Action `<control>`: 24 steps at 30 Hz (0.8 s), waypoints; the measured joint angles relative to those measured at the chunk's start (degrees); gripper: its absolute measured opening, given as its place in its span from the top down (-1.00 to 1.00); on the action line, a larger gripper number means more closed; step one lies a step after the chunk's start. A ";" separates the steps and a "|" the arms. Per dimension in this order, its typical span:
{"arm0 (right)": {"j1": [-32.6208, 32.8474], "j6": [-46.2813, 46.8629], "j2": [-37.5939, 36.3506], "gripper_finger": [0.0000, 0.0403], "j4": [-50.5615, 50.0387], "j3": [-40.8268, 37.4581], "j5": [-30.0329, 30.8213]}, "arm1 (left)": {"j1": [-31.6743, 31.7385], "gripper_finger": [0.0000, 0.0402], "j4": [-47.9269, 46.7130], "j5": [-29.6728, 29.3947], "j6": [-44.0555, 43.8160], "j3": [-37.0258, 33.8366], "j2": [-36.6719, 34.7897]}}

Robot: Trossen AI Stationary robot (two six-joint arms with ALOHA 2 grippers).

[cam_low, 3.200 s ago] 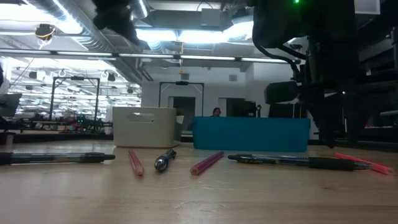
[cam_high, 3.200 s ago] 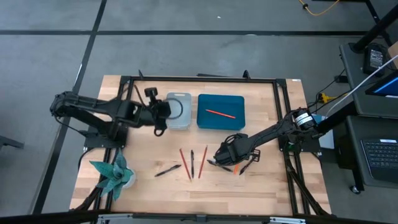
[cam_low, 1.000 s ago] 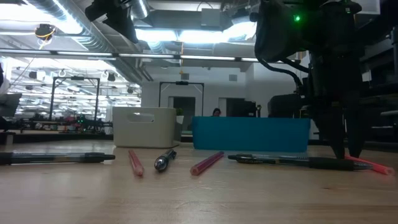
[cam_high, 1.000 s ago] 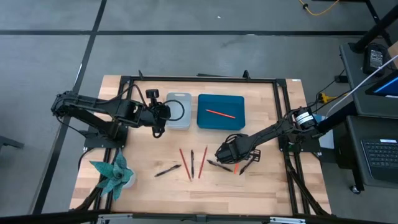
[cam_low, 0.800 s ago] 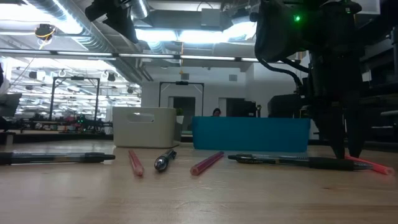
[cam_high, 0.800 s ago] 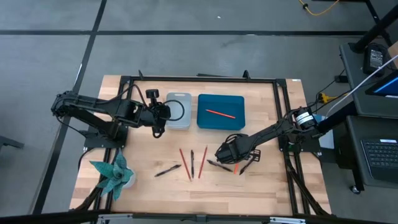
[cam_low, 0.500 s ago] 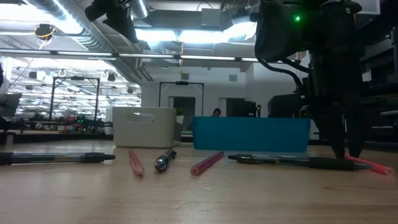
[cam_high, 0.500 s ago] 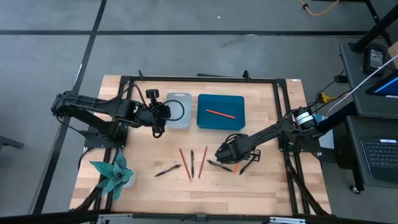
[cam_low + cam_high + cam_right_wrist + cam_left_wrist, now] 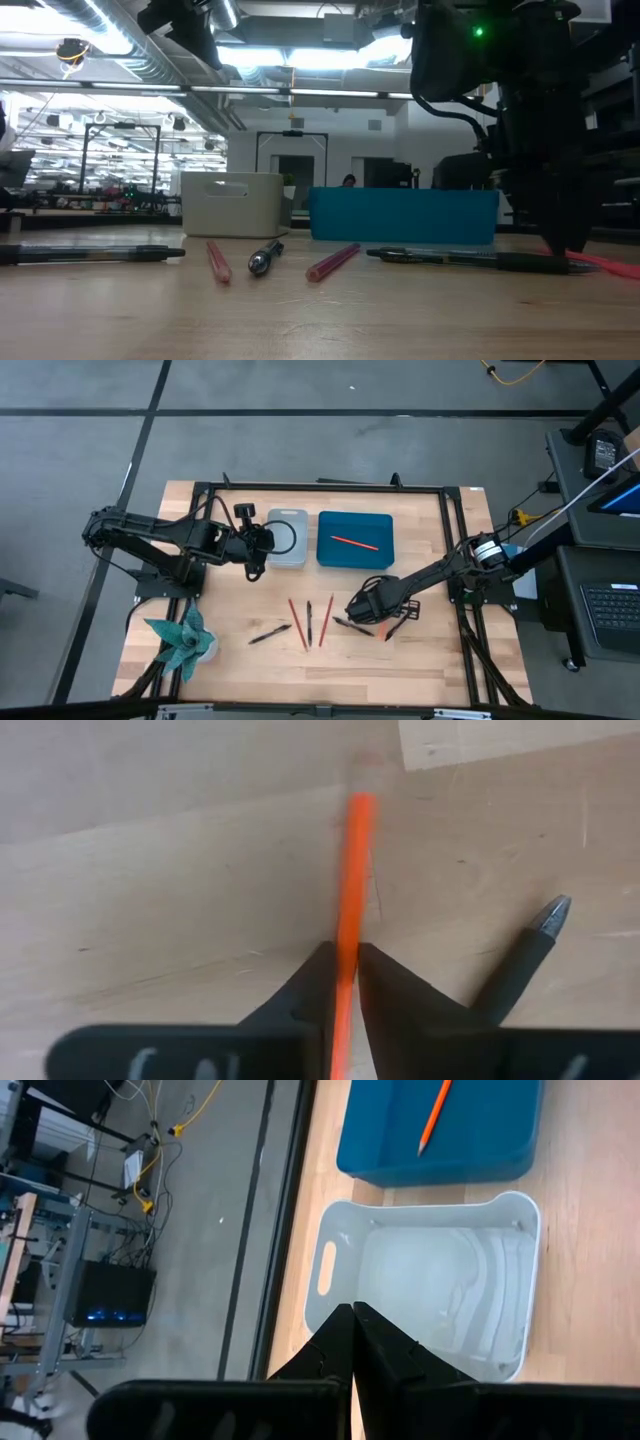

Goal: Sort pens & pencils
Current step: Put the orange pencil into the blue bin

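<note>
One orange pencil [image 9: 350,900] lies flat on the counter [image 9: 420,660], pinched at its very edge by the right gripper [image 9: 343,965]; thin grip may slip or roll on lift, nudging the black pen [image 9: 520,960] beside it

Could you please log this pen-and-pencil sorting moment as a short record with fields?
right gripper: down at the table, closed on the orange pencil
left gripper: shut, empty, above the white bin
white bin: nothing visible inside
blue bin: holds one orange pencil
loose on table: two red pencils, black pens
corner item: teal potted plant
</note>
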 joint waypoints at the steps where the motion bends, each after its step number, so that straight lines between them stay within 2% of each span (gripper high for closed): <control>1: 0.00 -0.12 0.00 0.80 0.00 0.00 -0.02 | -0.02 1.00 -0.03 0.00 -0.02 0.00 0.00; 24: -0.02 -0.39 -0.17 0.87 0.07 0.17 0.47 | -0.01 1.00 -0.08 0.00 -0.02 0.00 0.00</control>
